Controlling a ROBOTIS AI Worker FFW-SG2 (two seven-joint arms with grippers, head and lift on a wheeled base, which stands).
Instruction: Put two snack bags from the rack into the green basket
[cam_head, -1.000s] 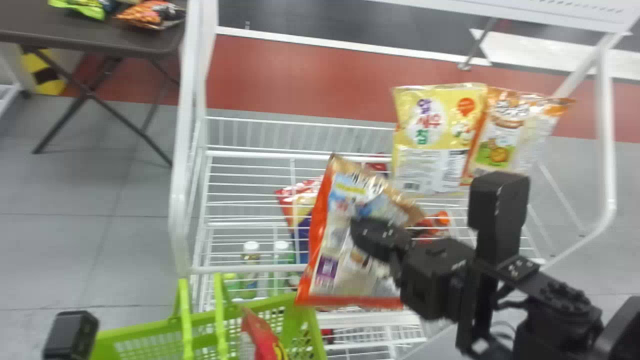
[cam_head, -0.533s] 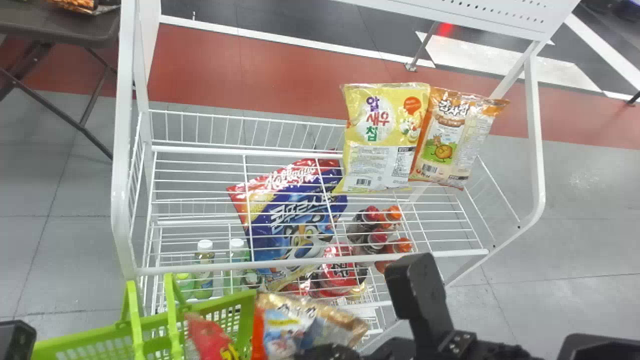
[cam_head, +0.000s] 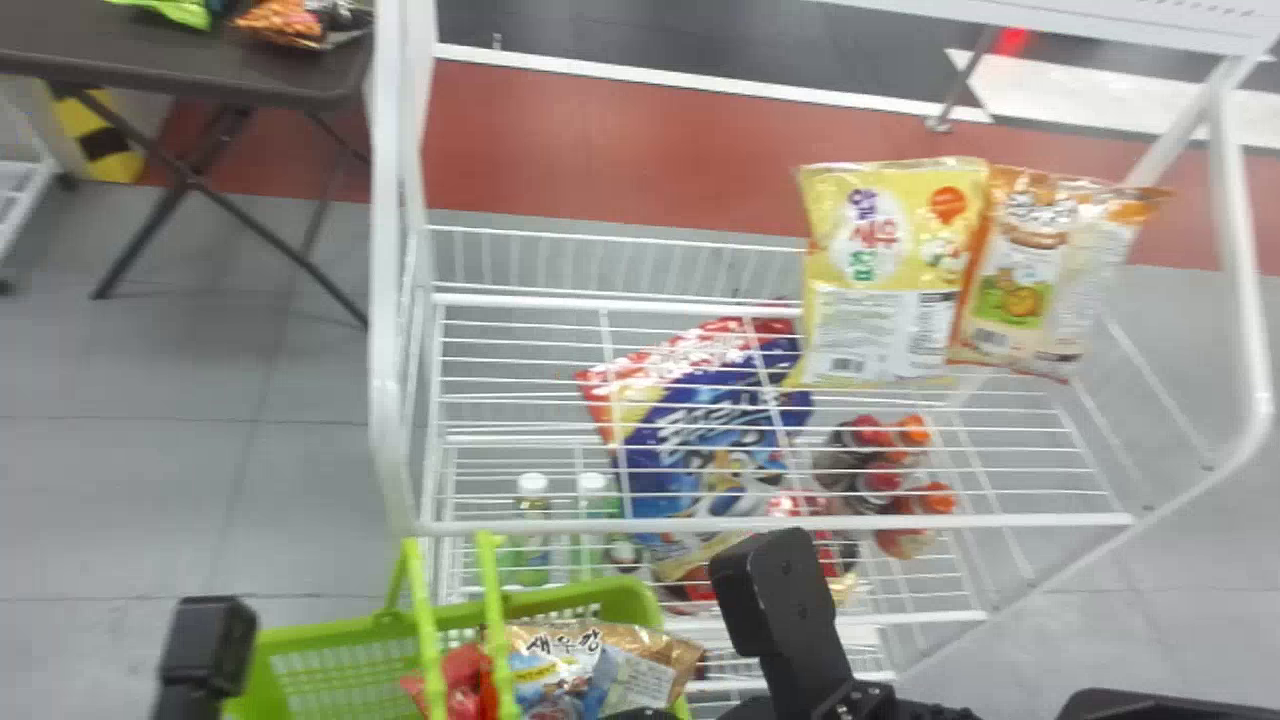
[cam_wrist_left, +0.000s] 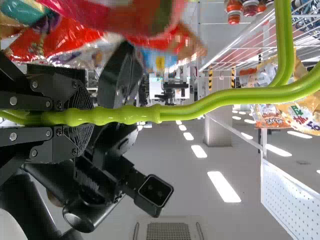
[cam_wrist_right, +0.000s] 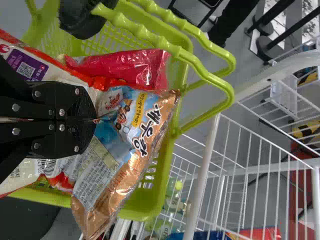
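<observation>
"Far left?"
"Left hand (cam_head: 205, 640), closed round the green basket (cam_head: 600, 592)'s handle (cam_head: 425, 640)."
"Next?"
"Red bag (cam_head: 460, 685) inside, then a snack bag (cam_head: 640, 655) over the basket, pinched by the right hand (cam_head: 645, 714)."
"Beyond?"
"Yellow bag (cam_head: 880, 270), orange bag (cam_head: 1025, 280), both on the rack (cam_head: 760, 523)."

A brown, blue and orange foil snack bag (cam_head: 555, 670) is slanting over the slotted green plastic basket (cam_head: 628, 602), its middle being pinched in the jaws of the right gripper (cam_head: 645, 714). A shiny red bag (cam_head: 463, 688) is lying beside it. On the white wire rack (cam_head: 900, 522), yellow (cam_head: 880, 300) and orange-and-white (cam_head: 1018, 290) bags are standing side by side along the right rear edge.
</observation>
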